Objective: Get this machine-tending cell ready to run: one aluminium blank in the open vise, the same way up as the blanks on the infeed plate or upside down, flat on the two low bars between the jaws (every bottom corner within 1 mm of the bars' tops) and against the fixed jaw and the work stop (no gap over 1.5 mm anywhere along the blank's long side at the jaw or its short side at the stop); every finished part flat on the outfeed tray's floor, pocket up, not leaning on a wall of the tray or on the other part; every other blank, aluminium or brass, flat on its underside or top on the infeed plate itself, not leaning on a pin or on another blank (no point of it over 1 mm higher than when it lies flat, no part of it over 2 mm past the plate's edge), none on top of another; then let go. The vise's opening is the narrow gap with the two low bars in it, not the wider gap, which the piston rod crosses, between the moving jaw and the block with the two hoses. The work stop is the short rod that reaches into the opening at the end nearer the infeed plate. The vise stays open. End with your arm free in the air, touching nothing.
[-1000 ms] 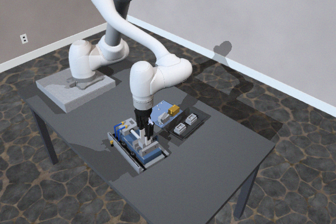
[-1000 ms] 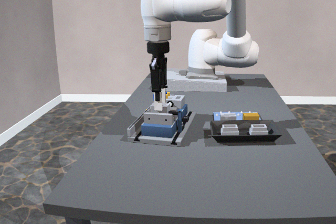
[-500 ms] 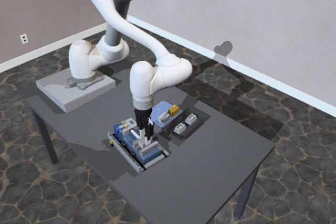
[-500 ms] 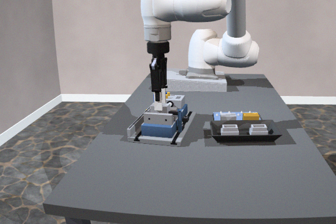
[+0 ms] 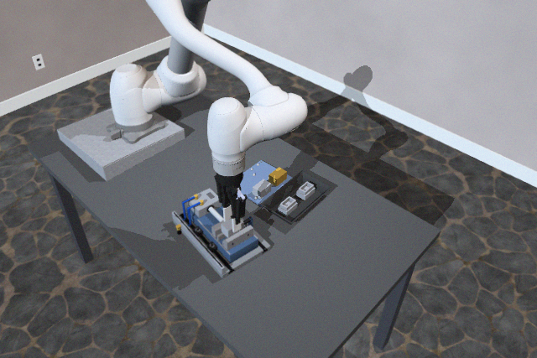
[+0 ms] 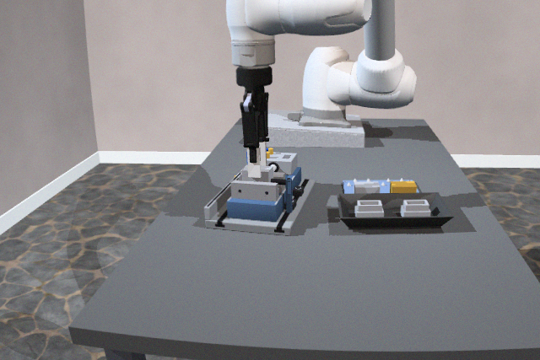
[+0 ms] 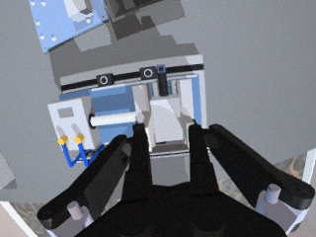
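Note:
My gripper (image 5: 234,211) points straight down over the vise (image 5: 225,235) and is shut on an aluminium blank (image 5: 228,225). In the exterior view the gripper (image 6: 255,154) holds the blank (image 6: 261,169) low at the vise's (image 6: 257,201) jaws; its lower end is hidden, so I cannot tell whether it touches the bars. In the wrist view the blank (image 7: 166,128) sits between the fingertips. The outfeed tray (image 5: 299,199) holds two finished parts (image 5: 288,205) (image 5: 304,189), pocket up and apart.
The blue infeed plate behind the tray carries one aluminium blank (image 5: 261,188) and one brass blank (image 5: 277,175), lying side by side. The block with two blue hoses (image 5: 200,203) stands at the vise's far end. The arm's base plinth (image 5: 121,142) is at the back left.

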`<state>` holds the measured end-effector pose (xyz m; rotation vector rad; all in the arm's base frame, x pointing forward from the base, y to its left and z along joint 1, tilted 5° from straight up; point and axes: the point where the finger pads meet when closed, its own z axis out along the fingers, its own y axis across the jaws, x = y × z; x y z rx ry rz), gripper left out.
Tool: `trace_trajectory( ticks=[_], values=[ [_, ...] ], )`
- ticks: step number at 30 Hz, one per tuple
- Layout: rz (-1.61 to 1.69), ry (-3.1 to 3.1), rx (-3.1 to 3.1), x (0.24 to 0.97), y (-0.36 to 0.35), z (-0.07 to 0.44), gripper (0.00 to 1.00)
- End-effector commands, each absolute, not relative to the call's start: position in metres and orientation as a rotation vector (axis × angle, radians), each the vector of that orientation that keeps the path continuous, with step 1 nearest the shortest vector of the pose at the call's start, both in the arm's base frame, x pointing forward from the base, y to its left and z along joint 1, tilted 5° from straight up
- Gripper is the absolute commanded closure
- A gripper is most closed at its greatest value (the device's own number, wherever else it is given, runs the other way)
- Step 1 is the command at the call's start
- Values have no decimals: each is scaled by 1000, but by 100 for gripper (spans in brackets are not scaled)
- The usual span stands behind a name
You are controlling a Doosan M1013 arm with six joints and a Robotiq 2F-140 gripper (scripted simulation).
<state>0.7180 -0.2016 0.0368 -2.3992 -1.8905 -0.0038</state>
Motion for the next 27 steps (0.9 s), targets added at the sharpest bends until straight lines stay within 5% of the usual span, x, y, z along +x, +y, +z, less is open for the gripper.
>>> trace_trajectory(
  ticks=[1, 27],
  values=[
    [-4, -1891, -2399, 718, -202, 37, 100],
    [-4, -1891, -2399, 718, -201, 35, 100]
  ],
)
